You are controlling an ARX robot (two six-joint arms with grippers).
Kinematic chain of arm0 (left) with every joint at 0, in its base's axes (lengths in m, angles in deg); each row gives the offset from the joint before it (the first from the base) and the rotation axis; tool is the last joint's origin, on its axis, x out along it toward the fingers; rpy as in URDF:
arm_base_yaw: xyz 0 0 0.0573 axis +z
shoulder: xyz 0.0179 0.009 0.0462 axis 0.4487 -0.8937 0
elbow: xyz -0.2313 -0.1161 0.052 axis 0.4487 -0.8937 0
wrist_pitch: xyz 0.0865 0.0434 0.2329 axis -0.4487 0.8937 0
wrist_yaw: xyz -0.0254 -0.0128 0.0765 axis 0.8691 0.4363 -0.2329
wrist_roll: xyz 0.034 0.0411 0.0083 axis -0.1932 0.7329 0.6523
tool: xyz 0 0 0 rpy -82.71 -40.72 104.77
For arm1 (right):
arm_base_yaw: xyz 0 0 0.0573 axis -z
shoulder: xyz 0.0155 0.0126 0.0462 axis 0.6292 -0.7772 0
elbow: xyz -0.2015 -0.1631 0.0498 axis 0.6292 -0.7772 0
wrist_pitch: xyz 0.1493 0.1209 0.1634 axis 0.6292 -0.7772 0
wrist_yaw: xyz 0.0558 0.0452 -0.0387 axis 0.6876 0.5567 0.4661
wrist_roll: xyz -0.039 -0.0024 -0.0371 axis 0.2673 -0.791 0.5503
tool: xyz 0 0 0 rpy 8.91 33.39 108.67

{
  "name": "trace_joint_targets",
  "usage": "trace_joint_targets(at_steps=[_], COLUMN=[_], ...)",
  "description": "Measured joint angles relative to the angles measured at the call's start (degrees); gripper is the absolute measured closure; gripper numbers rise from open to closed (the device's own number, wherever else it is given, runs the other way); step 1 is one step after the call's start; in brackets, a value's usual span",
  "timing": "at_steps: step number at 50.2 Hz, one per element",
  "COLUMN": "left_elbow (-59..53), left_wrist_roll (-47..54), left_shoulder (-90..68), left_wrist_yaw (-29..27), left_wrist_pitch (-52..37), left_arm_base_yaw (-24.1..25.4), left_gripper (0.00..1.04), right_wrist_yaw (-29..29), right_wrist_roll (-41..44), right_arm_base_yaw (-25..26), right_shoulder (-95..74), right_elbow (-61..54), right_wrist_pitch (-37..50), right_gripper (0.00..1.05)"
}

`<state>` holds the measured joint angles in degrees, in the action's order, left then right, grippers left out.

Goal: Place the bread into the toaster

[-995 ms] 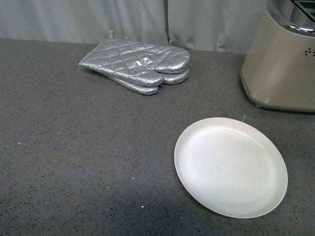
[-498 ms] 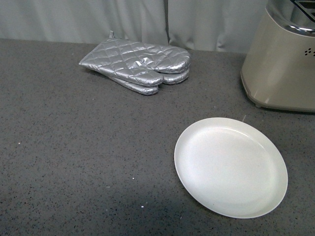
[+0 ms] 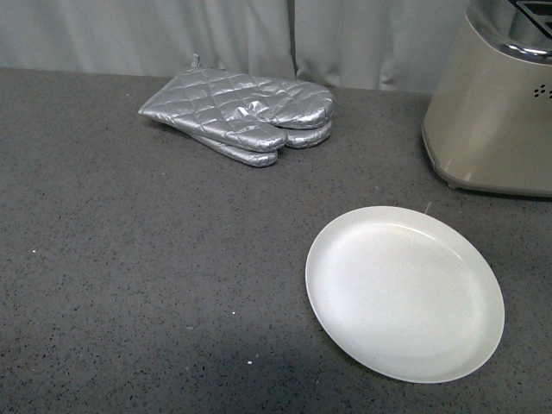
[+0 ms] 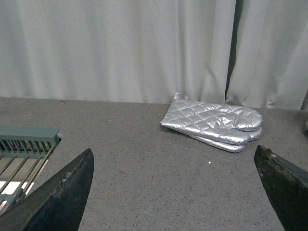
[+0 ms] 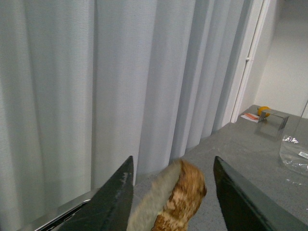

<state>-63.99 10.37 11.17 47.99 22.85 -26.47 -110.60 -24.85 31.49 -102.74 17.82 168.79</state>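
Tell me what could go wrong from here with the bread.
1. The bread sits between the right gripper's fingers, with no contact clearly visible and its lower part out of frame; the hold may be loose, so it could slip.
2. Only a sliver of the toaster's chrome top shows in the right wrist view, so lining up with a slot is uncertain.
3. The front view shows neither arm nor bread, so it cannot confirm the drop.

On the counter (image 3: 129,259), the plate (image 3: 404,293) lies nearest the robot, right of centre. The toaster (image 3: 496,112) stands behind it at the far right. The stacked oven mitts (image 3: 241,116) lie well left of the toaster, before the curtain (image 3: 216,34).
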Motion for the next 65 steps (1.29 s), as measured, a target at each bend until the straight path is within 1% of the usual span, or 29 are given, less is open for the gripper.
trace_joint_targets(at_steps=[1,2,4,6,7,13,15,17,37,46,54,55,56,57,58,60,62,63,64,65], left_elbow=[0.0,0.0,0.0,0.0,0.0,0.0,0.0,0.0,0.0,0.0,0.0,0.0,0.0,0.0,0.0,0.0,0.0,0.0,0.0,0.0], left_wrist_roll=[0.0,0.0,-0.02,-0.02,0.0,-0.02,0.0,0.0,0.0,-0.02,-0.02,0.0,0.0,0.0,0.0,0.0,0.0,0.0,-0.02,0.0], left_shoulder=[0.0,0.0,0.0,0.0,0.0,0.0,0.0,0.0,0.0,0.0,0.0,0.0,0.0,0.0,0.0,0.0,0.0,0.0,0.0,0.0], left_wrist_yaw=[0.0,0.0,0.0,0.0,0.0,0.0,0.0,0.0,0.0,0.0,0.0,0.0,0.02,0.04,0.02,-0.15,-0.13,-0.13,-0.13,-0.13], left_wrist_pitch=[0.0,0.0,0.0,0.0,0.0,0.0,0.0,0.0,0.0,0.0,0.0,0.0,0.0,0.0,0.0,0.0,0.0,0.0,0.0,0.0], left_arm_base_yaw=[0.0,0.0,0.0,0.0,0.0,0.0,0.0,0.0,0.0,0.0,0.0,0.0,0.0,0.0,0.0,0.0,0.0,0.0,0.0,0.0], left_gripper=[0.07,0.07,0.07,0.07,0.07,0.07,0.07,0.07,0.07,0.07,0.07,0.07,0.07,0.07,0.07,0.07,0.07,0.07,0.07,0.07], right_wrist_yaw=[0.0,0.0,0.0,0.0,0.0,-0.22,-0.48,-0.59,-1.95,-1.2,1.36,3.39,8.57,15.23,18.8,31.12,40.5,44.48,46.18,49.75], right_wrist_roll=[0.02,0.04,0.04,0.07,0.07,0.13,0.17,0.09,-1.7,-2.82,-3.1,-4.44,-5.79,-7.78,-8.7,-12.37,-15.39,-16.5,-16.76,-17.81], right_arm_base_yaw=[0.0,0.0,0.0,0.0,0.0,-0.22,-0.33,-0.39,-0.46,-0.63,-1.6,-1.46,-0.83,-0.11,0.28,1.6,2.62,3.06,3.26,4.04], right_shoulder=[0.0,0.0,0.0,0.0,0.0,0.0,0.0,0.0,4.85,9.88,17.66,19.19,21.33,23.82,25.18,30.73,36.44,39.3,40.63,43.56], right_elbow=[0.0,0.0,0.0,0.0,0.0,0.0,0.0,0.0,-3.82,-6.71,-12.76,-13.73,-14.93,-16.09,-16.7,-19.54,-23.04,-24.96,-25.9,-28.04], right_wrist_pitch=[0.0,0.0,0.0,0.0,0.0,0.0,-0.02,-0.26,-2.91,-4.35,-4.17,-5.57,-9.55,-14.43,-16.87,-25.55,-32.24,-34.88,-35.95,-38.05], right_gripper=[0.52,0.46,0.38,0.32,0.3,0.06,0.1,0.11,0.09,0.09,0.09,0.1,0.13,0.16,0.18,0.25,0.32,0.36,0.38,0.41])
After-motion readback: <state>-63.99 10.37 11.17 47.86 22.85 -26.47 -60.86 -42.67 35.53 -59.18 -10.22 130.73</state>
